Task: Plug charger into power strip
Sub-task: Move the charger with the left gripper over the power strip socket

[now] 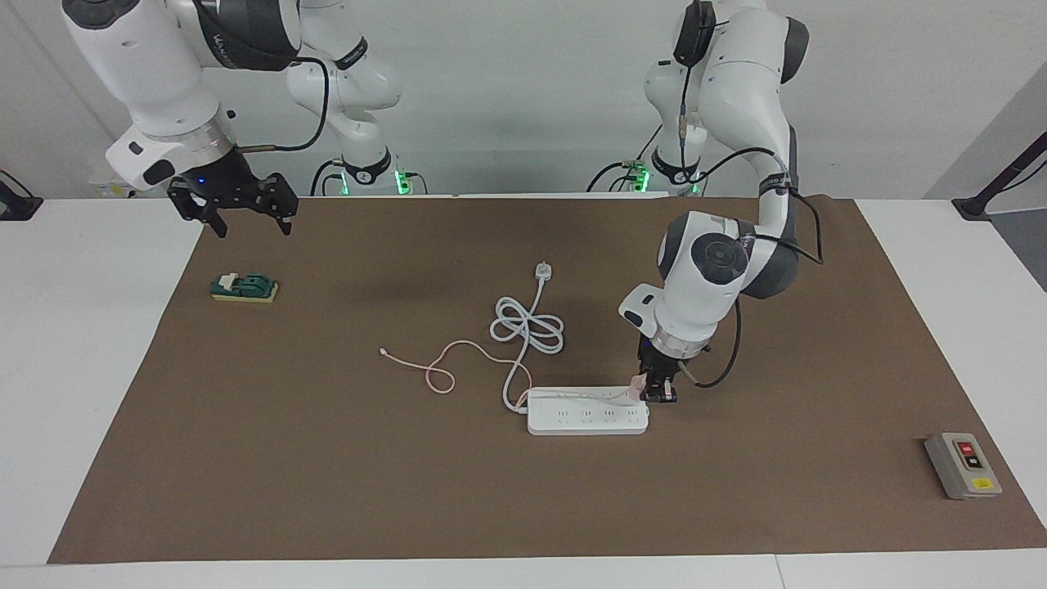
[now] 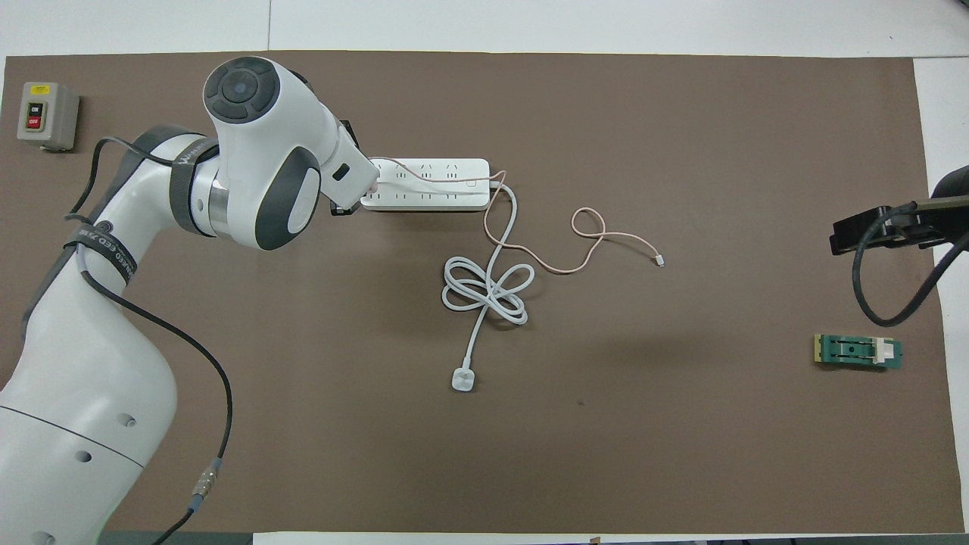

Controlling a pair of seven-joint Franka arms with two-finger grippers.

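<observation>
My left gripper (image 1: 657, 393) pinches the pink charger (image 1: 639, 385) at the power strip (image 1: 587, 419)'s three o'clock end in the facing view. It looks lined up but not seated; pressing home remains. My right gripper (image 1: 242, 206) waits spread above the mat's side edge.

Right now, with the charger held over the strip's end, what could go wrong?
The left gripper holds the charger at the very end of the power strip; the prongs may miss a socket. Pressing there could tip or slide the strip. The pink cable lies across the sockets and might get pinched.
</observation>
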